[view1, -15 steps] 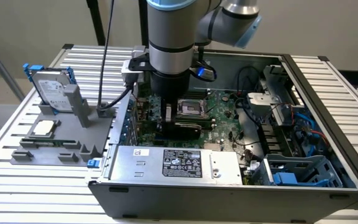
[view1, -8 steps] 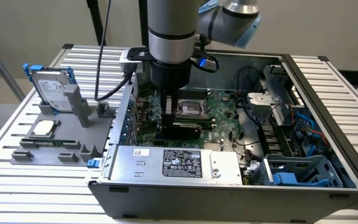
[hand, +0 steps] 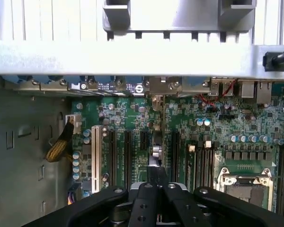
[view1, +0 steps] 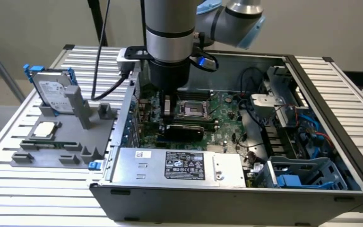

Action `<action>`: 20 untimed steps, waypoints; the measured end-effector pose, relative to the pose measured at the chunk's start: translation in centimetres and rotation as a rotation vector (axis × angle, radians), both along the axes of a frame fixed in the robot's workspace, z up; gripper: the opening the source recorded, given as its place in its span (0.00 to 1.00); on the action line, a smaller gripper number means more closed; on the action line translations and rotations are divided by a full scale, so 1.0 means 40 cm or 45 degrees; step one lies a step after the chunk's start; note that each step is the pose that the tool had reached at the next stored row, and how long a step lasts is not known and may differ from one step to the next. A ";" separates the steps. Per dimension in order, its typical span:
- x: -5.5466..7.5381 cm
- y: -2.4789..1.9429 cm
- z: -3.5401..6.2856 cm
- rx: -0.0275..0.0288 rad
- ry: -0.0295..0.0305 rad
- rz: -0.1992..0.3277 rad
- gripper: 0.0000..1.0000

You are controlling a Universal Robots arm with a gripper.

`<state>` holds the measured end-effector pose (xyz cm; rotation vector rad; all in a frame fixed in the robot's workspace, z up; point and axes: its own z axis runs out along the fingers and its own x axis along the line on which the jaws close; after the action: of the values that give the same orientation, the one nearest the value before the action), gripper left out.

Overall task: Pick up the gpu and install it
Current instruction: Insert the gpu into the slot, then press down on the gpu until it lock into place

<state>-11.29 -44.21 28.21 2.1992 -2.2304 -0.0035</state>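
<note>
Gripper (hand: 157, 189) closed, empty, at the gpu's (hand: 155, 151) top edge, card standing on edge in its motherboard (hand: 203, 127) slot. We judge it light, rigid, fragile: hold edges, not components.

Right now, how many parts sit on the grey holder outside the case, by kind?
hard drive: 1
CPU chip: 1
RAM stick: 1
Total: 3, all on the grey holder
</note>
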 end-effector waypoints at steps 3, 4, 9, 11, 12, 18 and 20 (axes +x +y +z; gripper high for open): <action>-0.021 0.001 0.000 0.0001 0.0160 0.000 0.11; -0.027 0.001 0.000 0.0003 0.0238 0.000 0.11; -0.041 0.001 0.001 -0.0001 0.0810 0.003 0.11; -0.042 0.001 0.007 -0.0002 0.0931 0.004 0.11; -0.042 0.001 0.011 0.0002 0.0968 0.004 0.11; -0.043 0.001 0.029 0.0003 0.1267 0.007 0.11; -0.044 0.001 0.031 0.0002 0.1448 0.007 0.11</action>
<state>-13.03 -44.18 29.45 2.1471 -2.1646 -0.1254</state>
